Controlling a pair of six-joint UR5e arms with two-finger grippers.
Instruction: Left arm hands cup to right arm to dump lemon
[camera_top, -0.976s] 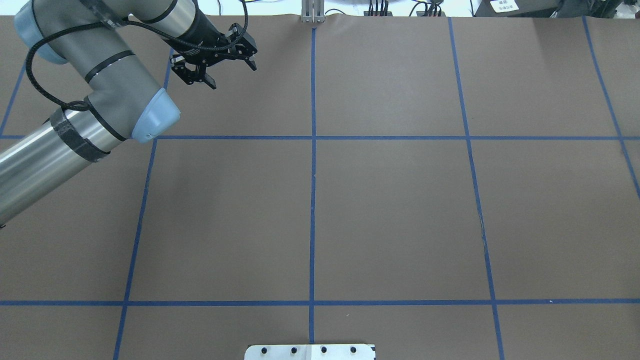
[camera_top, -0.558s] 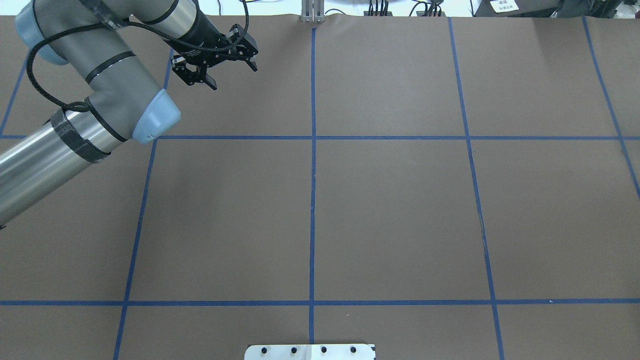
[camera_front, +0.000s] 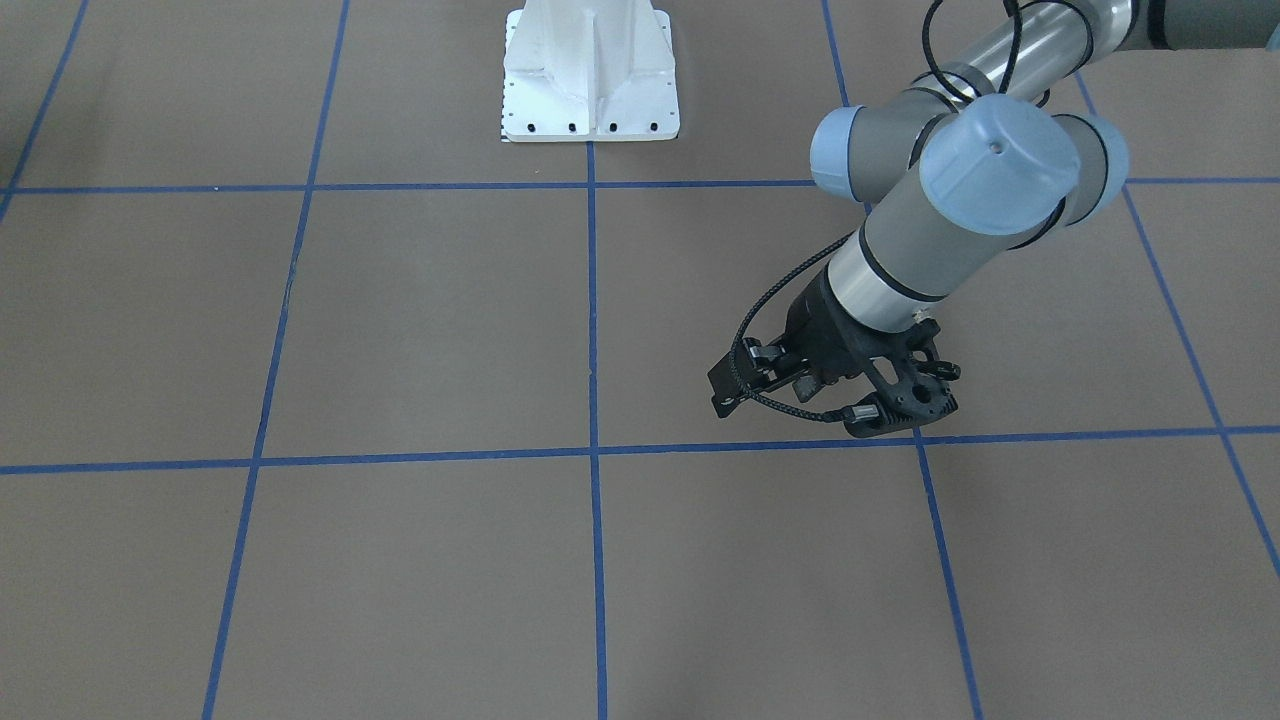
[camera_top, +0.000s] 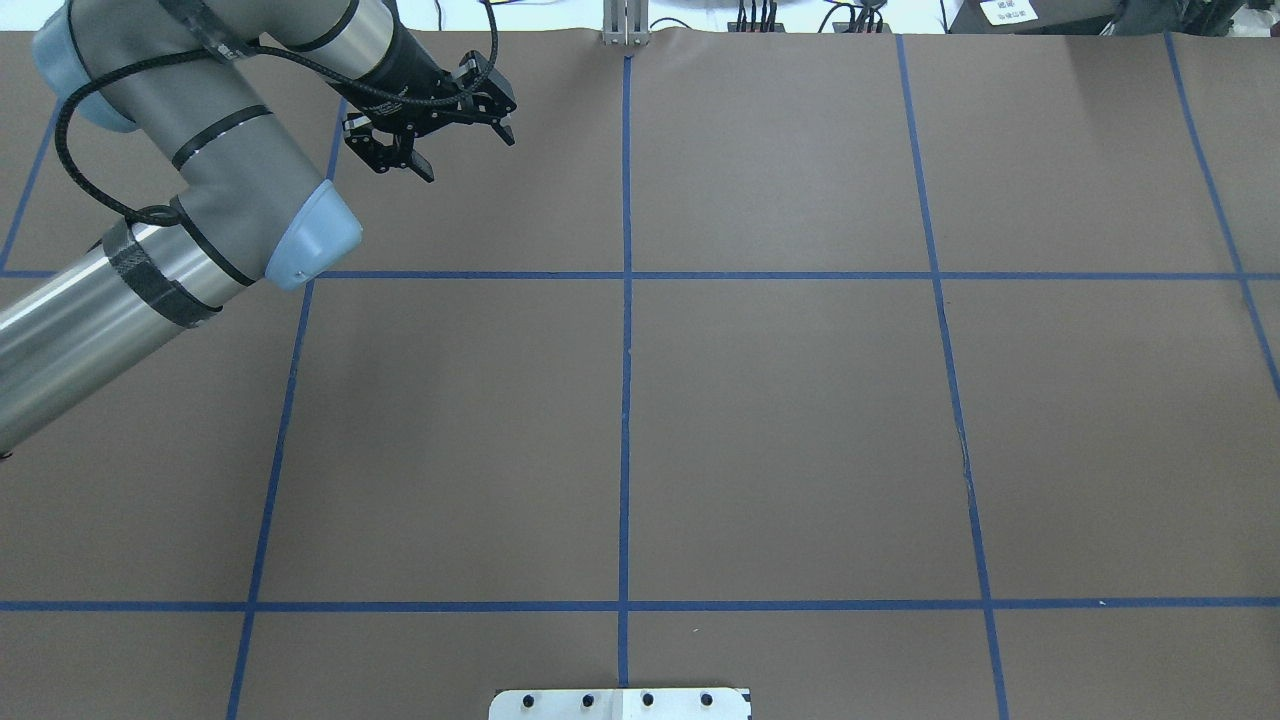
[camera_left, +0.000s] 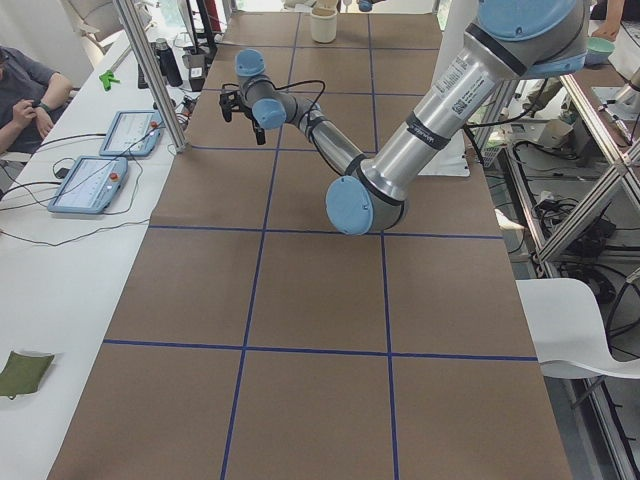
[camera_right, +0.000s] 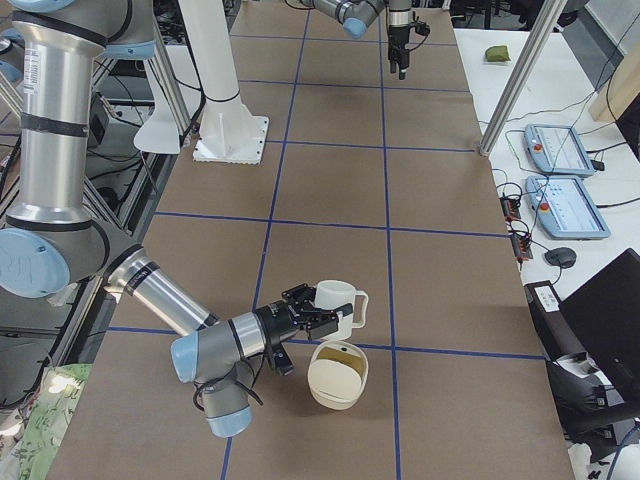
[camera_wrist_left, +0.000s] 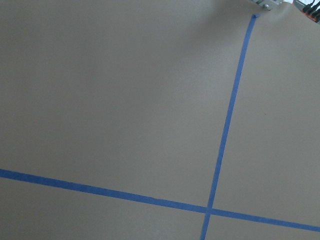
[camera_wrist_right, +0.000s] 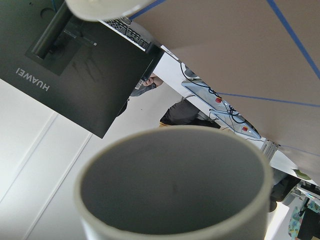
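The cup (camera_right: 335, 305), a white mug with a squared handle, hangs just above a cream bowl (camera_right: 337, 378) near the table's right end. The right gripper (camera_right: 303, 318) is at the cup's side; whether it is shut I cannot tell. In the right wrist view the cup (camera_wrist_right: 172, 185) fills the lower middle of the frame, and its grey inside holds nothing. The lemon does not show clearly; the bowl's inside looks yellowish. My left gripper (camera_top: 465, 152) is open and empty over the far left of the table. It also shows in the front view as the left gripper (camera_front: 800, 410).
Blue tape lines (camera_top: 626, 350) grid the brown table. The white robot base plate (camera_front: 590, 70) sits at the near edge. Tablets (camera_right: 560, 150) lie on the side bench beyond the table. A dark monitor (camera_wrist_right: 75, 60) stands off the right end. A person (camera_left: 25, 95) sits by the bench.
The left arm has not moved. Its gripper stays open and empty.
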